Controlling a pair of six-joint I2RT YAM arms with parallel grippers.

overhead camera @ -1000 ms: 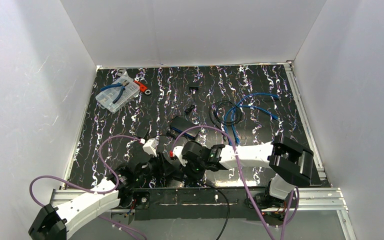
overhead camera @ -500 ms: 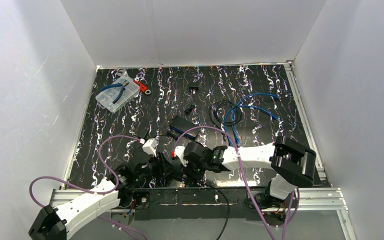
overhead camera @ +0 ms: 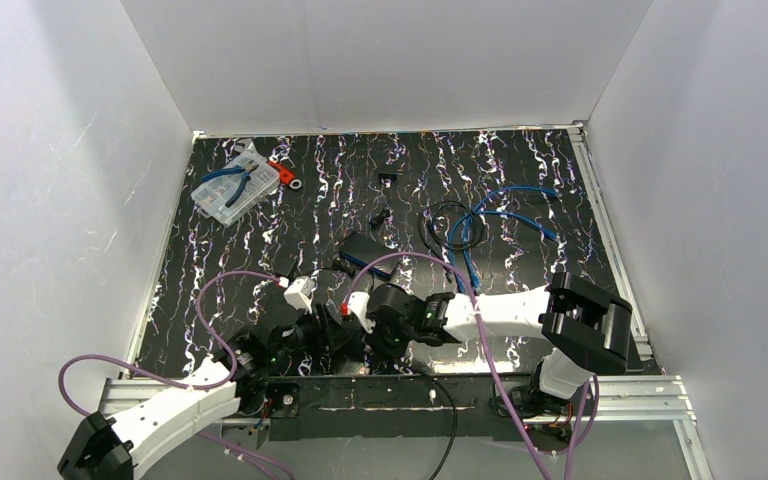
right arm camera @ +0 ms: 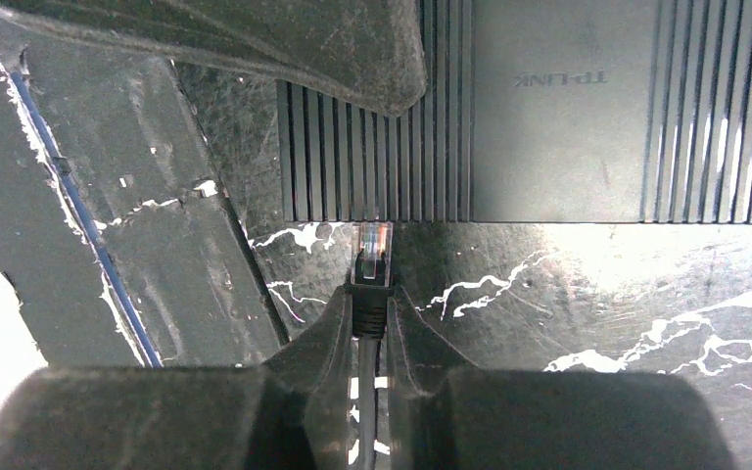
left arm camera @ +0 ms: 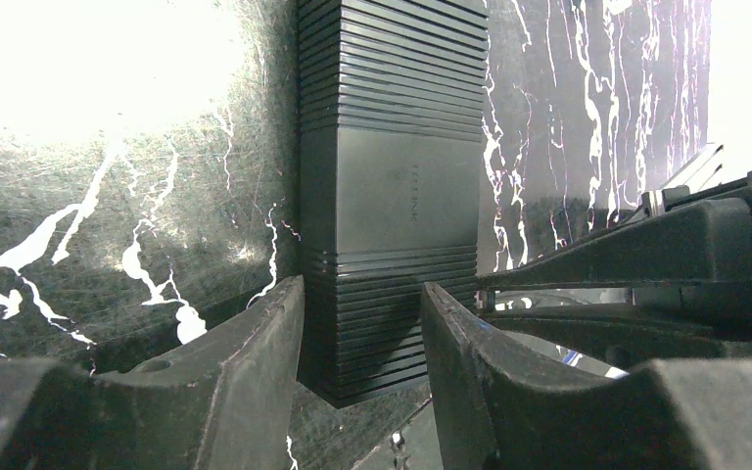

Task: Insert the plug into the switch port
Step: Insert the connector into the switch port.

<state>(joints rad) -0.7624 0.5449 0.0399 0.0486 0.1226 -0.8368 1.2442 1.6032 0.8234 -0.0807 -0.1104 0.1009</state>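
Note:
The black ribbed switch point(left arm camera: 392, 186) lies on the marbled black mat. Its near end sits between the fingers of my left gripper point(left arm camera: 362, 289), which sit loosely around it, part open. In the right wrist view the switch point(right arm camera: 568, 108) fills the top, and a left-gripper finger point(right arm camera: 284, 49) overlaps its ribbed end. My right gripper point(right arm camera: 372, 292) is shut on the plug point(right arm camera: 372, 259) by its black boot, with the grey cable running back between the fingers. The plug's clear tip meets the switch's side edge. The ports are hidden. From above, both grippers point(overhead camera: 345, 325) meet near the front.
A clear parts box with blue pliers point(overhead camera: 232, 190) sits at the back left, next to a red tool point(overhead camera: 282, 172). A blue cable point(overhead camera: 500, 215), a black cable loop point(overhead camera: 445, 225) and a black adapter point(overhead camera: 362, 245) lie mid-mat. White walls enclose the mat, and a metal rail point(overhead camera: 390, 395) runs along the front.
The right arm has edged slightly left toward the switch with the plug. The left arm has barely shifted.

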